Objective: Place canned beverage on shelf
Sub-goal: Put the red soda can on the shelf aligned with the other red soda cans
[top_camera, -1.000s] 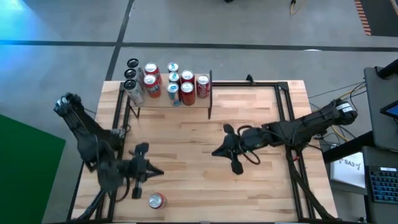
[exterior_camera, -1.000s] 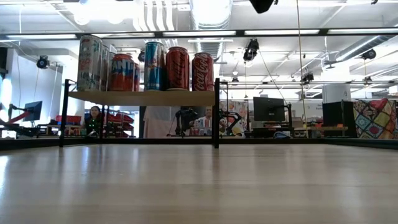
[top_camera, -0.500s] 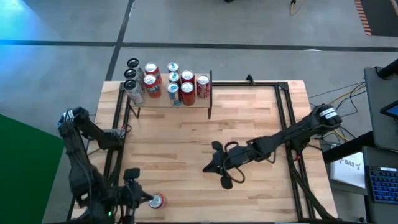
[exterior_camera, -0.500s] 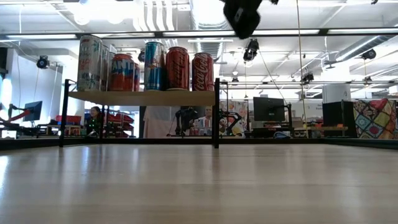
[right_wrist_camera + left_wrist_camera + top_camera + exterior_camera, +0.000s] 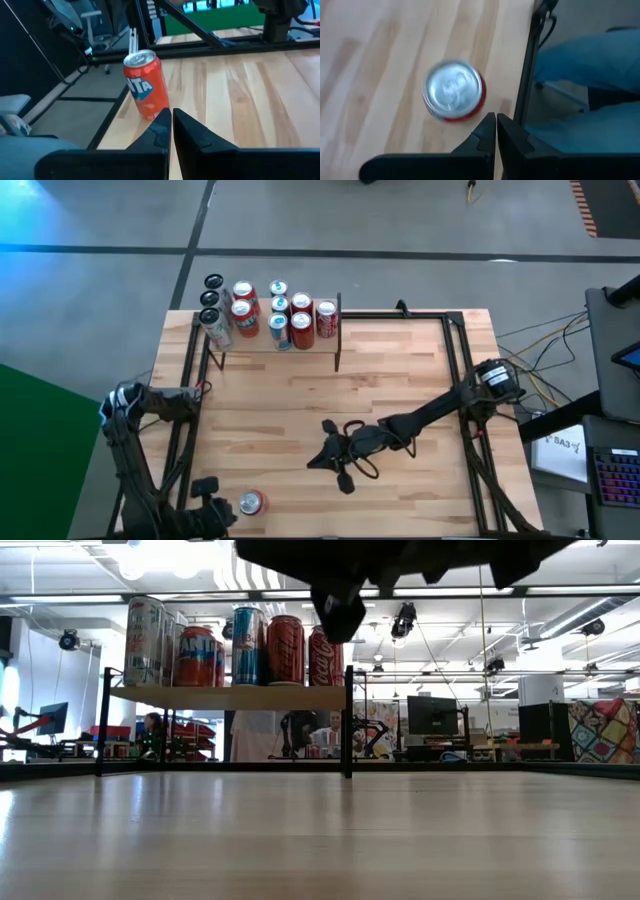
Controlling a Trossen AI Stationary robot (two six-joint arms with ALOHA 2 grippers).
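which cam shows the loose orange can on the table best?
Right wrist view: the orange can stands upright, label readable, unobstructed. Left wrist view shows only its blurred lid. High view shows it small at the near edge. Low view misses it.

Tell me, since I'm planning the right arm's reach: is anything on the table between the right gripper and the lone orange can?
Nothing visible. The right gripper is shut over mid-table; only bare wood lies between it and the orange can, upright near the table's front-left edge. The left gripper, shut, hangs beside the can on its far side from the right gripper.

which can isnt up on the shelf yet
The orange can standing alone on the table's near edge by the left gripper; all the other cans stand together on the shelf.
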